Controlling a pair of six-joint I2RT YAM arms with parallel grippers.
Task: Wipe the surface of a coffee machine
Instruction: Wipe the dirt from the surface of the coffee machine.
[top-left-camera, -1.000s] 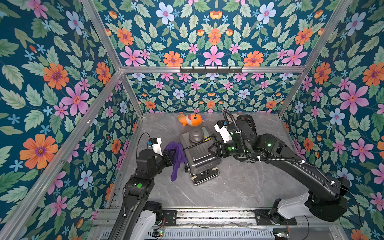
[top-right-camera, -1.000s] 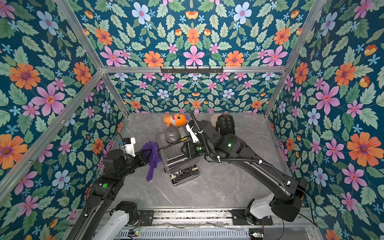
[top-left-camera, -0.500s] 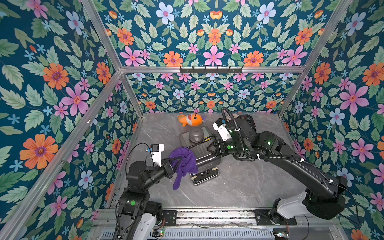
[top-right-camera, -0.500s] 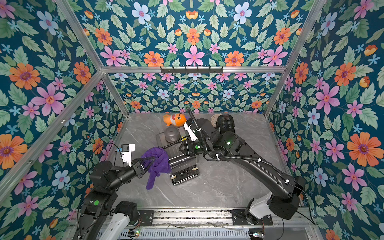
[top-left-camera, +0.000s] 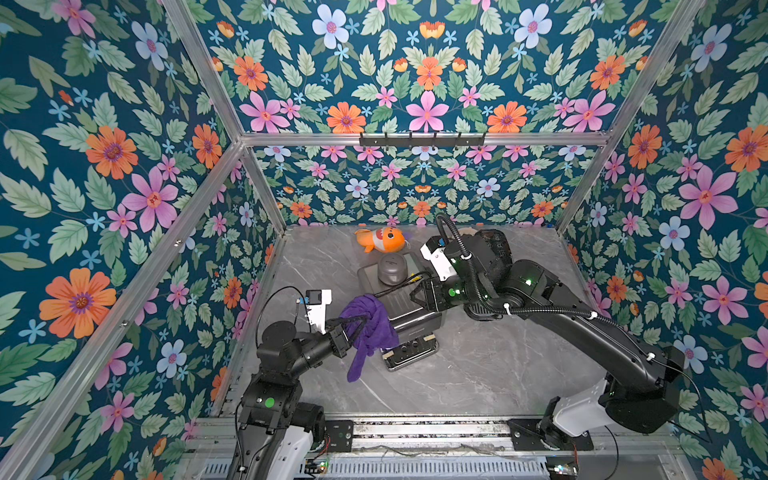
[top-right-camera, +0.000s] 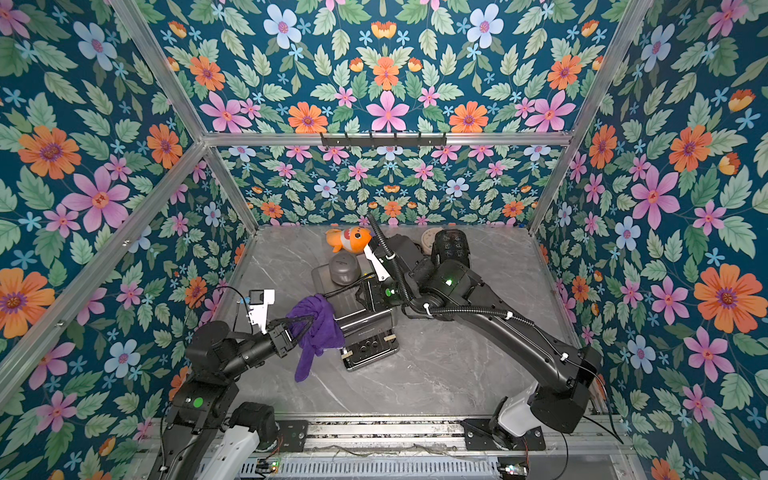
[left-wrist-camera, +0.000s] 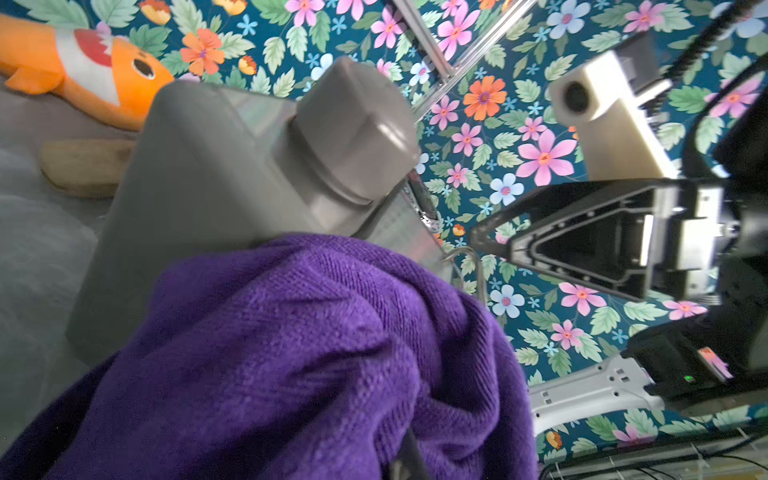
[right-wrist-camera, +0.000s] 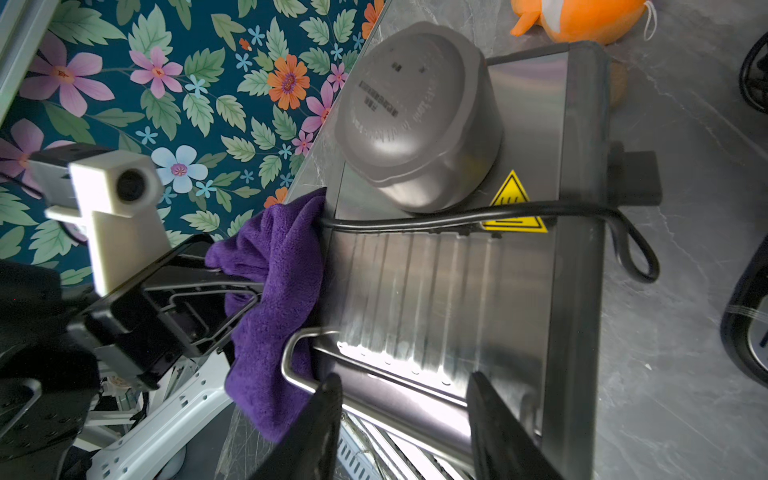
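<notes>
Left tool (top-left-camera: 358, 323) is clamped on the purple cloth (top-left-camera: 374, 328) against the coffee machine (top-left-camera: 409, 320)'s left side, right tool (right-wrist-camera: 403, 388) sits half-open over its top.

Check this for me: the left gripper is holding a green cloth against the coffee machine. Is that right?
Not quite: the cloth is purple, not green, as the left wrist view and both top views show. The rest stands: the left gripper is closed on the cloth, holding it against the coffee machine.
</notes>
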